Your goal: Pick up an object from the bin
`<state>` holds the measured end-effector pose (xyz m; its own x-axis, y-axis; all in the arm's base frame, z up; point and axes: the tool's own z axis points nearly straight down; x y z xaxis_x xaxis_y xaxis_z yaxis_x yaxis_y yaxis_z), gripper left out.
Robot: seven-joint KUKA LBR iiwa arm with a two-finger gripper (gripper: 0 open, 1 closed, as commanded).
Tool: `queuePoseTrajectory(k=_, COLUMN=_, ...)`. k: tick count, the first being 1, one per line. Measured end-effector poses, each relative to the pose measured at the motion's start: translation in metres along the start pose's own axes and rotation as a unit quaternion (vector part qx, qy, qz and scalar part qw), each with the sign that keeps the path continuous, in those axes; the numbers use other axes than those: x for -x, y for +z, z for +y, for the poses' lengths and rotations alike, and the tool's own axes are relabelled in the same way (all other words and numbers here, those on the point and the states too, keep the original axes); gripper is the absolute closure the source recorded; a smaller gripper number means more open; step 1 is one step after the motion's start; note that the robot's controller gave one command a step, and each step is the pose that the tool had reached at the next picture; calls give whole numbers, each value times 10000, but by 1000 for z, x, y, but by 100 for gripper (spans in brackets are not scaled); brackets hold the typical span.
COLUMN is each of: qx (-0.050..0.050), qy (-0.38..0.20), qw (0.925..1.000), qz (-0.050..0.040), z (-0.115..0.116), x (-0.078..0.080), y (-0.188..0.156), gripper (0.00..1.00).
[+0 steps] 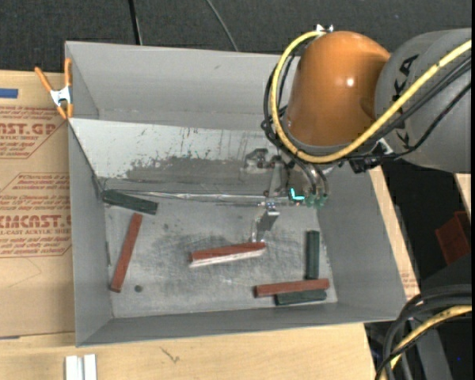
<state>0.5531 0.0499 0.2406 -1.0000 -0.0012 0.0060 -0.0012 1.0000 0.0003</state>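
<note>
Since the gripper [260, 234] was placed just over the right end of a red-brown stick [226, 253] that lay flat across the middle of the bin [87, 212], that stick was taken to be the likeliest thing to be picked. Nothing was seen held, and whether the gripper was open or closed could not be told.

Several risks were judged from this position. If the stick were gripped so near its end, the long free part could be tipped downward by its own weight, and the stick could be twisted out of the grasp or dropped. Because it lay flat on the metal floor, it could be pushed aside rather than enclosed. The floor itself could also be scraped if the descent were carried too far.

No other thing was seen lying on the middle stick or touching it, so the way down was judged clear. A dark green stick [311, 254] lay lengthwise by the right wall, near the gripper but apart from it. Another red-brown stick [291, 287] and a second dark green stick [299, 298] were set side by side, apparently touching, toward the front right corner. A third red-brown stick [125, 252] was slanted along the left wall, and a further dark green stick [129, 202] was found toward the back left, well apart from the gripper.
</note>
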Motion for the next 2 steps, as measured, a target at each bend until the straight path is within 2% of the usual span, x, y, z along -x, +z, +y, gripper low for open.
queuePoseTrajectory(k=1, qx=4, qy=3, qw=10000, qz=-41, z=0, x=2, y=-4, gripper=0)
queuePoseTrajectory(k=2, qx=-1, qy=-327, qw=9995, qz=-56, z=3, x=-36, y=52, gripper=0)
